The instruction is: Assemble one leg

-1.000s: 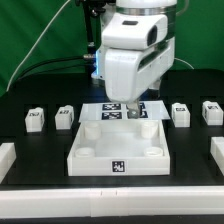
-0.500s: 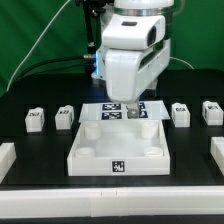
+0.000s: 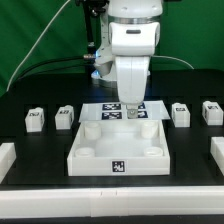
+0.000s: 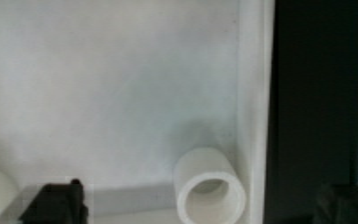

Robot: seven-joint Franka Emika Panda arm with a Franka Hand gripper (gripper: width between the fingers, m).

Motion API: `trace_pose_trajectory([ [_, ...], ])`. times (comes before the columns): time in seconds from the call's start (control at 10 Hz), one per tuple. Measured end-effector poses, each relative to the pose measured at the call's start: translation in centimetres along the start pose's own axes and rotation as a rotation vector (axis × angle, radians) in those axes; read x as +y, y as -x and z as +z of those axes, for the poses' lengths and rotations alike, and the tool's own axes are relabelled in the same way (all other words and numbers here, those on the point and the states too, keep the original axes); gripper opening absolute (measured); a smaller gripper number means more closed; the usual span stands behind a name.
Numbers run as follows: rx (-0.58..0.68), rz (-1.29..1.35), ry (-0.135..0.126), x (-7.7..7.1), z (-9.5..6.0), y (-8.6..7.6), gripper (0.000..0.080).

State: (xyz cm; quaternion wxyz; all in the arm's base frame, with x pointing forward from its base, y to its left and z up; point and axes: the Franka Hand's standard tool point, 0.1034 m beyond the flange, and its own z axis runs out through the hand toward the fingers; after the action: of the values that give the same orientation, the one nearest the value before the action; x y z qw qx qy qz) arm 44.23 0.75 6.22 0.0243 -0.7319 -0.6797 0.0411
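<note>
the gripper (image 3: 131, 108) hangs pointing down, close above the far edge of the white tray part (image 3: 95, 165), with the marker board (image 3: 108, 111) just beyond and below it. in the wrist view its fingertips (image 4: 51, 203) stand wide apart, with the tray's white floor, one round corner socket (image 4: 206, 197), the tray's rim and a strip of black table between them, so the hand is spread and carries nothing

no leg is under the hand. all four stand on the black table (image 3: 40, 185) in a row about level with it and well apart from it. the first leg (image 3: 34, 120) and second leg (image 3: 65, 117) are off toward the exterior view's left, and the third leg (image 3: 181, 114) and fourth leg (image 3: 210, 111) toward the exterior view's right

i judge the step in hand to be reaching for the tray part, and it is under way. the second and third legs are nearest the hand, so either is the sensible pick afterwards. to fetch a leg well, rise clear of the tray's rim before moving sideways and centre over the block. come straight down with the jaws kept wide, then close on two flat sides so the leg stays upright for seating. each leg has a neighbour near beside it, so the outer finger could nudge that one

the tray part has a raised rim and a round socket at each corner. the sockets that show look hollow, with no leg in or on the tray
</note>
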Motion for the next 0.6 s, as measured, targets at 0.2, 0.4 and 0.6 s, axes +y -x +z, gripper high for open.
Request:
trace_pose_trajectory([
  [0.2,0.006,0.001,-0.032,-0.2,1.9,0.4,0.0649],
  [0.4,0.011,0.002,-0.056,-0.6,3.7,0.3,0.0649],
  [0.6,0.011,0.004,-0.072,-1.0,4.4,0.2,0.0649],
])
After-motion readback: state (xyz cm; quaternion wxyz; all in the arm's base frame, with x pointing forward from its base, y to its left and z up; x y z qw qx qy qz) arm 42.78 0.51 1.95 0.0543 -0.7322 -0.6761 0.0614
